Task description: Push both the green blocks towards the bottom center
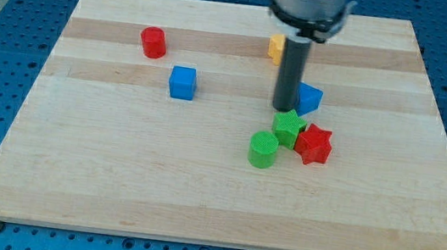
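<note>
The green star block (289, 128) touches the red star block (314, 144), with the green cylinder (263, 150) just below-left, right of the table's (114, 180) centre. My tip (283, 109) sits just above the green star; this tool is a bare rod with nothing to open or close.

Tip (284, 108) just above star (289, 128), left of wedge (308, 96). Cylinder (263, 150) below-left of that star, touching; second star (314, 144) at its right, touching. Cube (182, 82) well left.
</note>
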Controlling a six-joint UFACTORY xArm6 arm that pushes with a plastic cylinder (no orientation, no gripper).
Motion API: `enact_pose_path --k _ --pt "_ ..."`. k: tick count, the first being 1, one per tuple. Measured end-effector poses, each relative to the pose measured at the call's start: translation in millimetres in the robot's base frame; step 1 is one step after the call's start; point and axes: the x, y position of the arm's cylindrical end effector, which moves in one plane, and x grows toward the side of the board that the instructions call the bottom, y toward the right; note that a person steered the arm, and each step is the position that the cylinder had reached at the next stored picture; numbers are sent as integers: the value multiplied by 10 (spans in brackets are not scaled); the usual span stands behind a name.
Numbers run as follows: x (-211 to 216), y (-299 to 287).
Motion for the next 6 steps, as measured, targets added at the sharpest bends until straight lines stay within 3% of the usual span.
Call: enact_pose_path --k 1,6 --pt "60 120" --pt "752 -349"
